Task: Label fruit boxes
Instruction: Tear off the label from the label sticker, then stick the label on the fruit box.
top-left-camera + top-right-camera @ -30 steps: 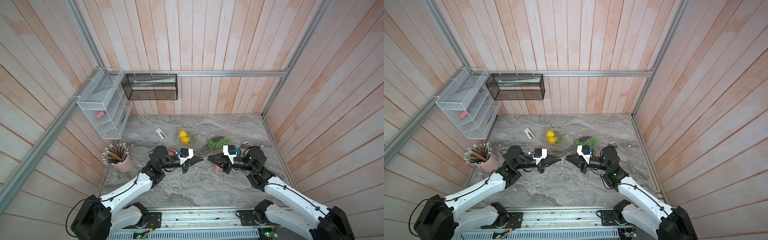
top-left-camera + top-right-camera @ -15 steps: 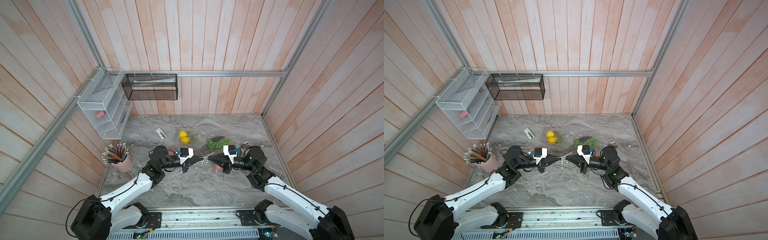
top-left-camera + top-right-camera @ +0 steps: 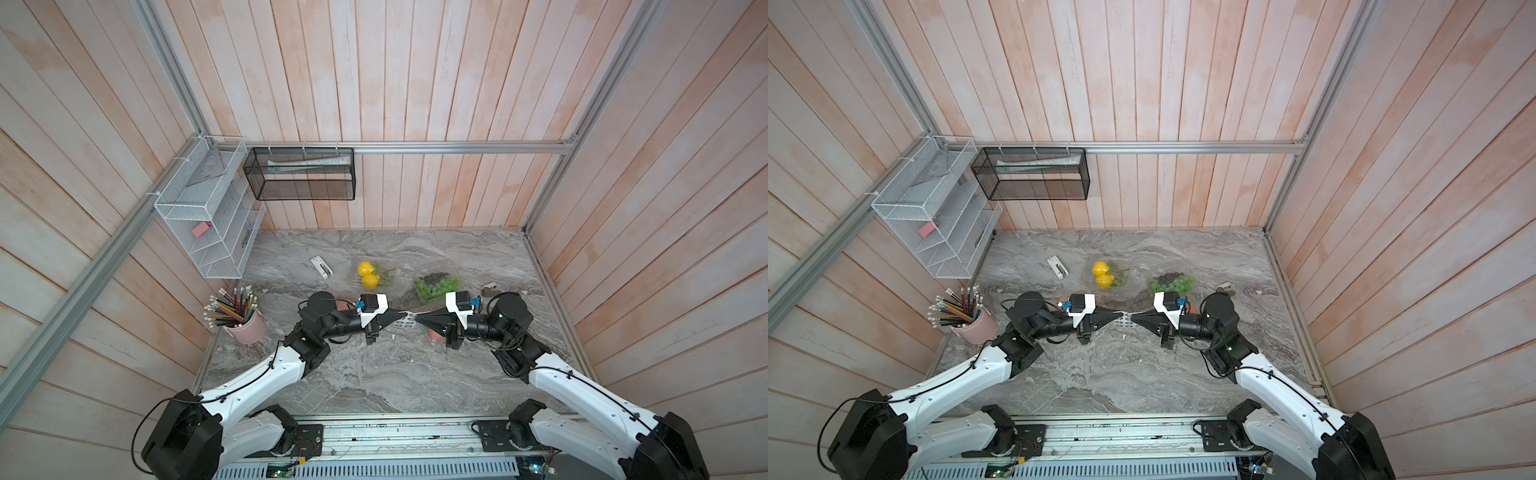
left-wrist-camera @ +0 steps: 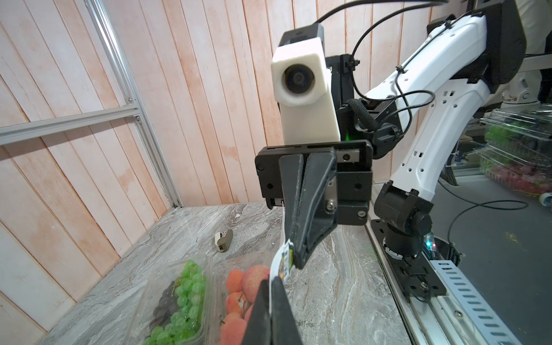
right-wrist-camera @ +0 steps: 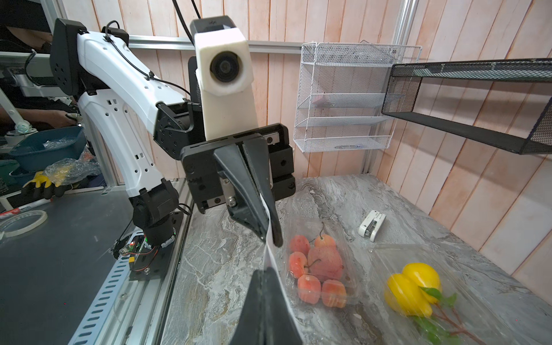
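Where the two arms faced tip to tip above mid-desk, left claw (image 3: 398,319) and right claw (image 3: 417,318) were each clenched on an end of the white sticker sheet (image 3: 406,321), which spanned between them. Fruit boxes (image 3: 1104,275), all clear clamshells, sat on the grey marbled desk (image 3: 374,374). Yellow-fruit box (image 3: 371,274), with green leaves inside, lay toward the back wall; grape box (image 3: 437,286), green and dark bunches, near it. One red-fruit box (image 5: 321,277) lay under the left wrist, a second red-fruit box (image 4: 236,283) under the right claw. Pink cup (image 3: 246,328) held pencils (image 3: 230,305); wire rack (image 3: 208,245) held a pink block (image 3: 201,228).
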